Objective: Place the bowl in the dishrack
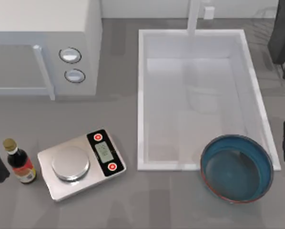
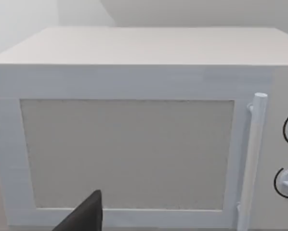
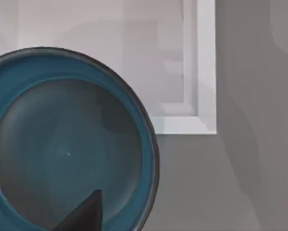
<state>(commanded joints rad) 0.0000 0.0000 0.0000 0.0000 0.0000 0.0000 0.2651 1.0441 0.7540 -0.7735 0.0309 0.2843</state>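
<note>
Bowl (image 1: 237,168) sits on the surface (image 1: 171,200), overlapping the sink's (image 1: 141,95) near right corner. My right tool (image 3: 84,214) hovers above the bowl; left tool (image 2: 84,216) faces the microwave (image 2: 134,144). Finger states: cannot tell.

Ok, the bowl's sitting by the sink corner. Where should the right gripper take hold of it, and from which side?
Probably the rim of the bowl, from above. It sits upright and open, wide and deep, so one finger inside the wall and one outside looks safest. Its far edge overlaps the white sink frame, so I would favour the near or right part of the rim, over bare counter.
</note>
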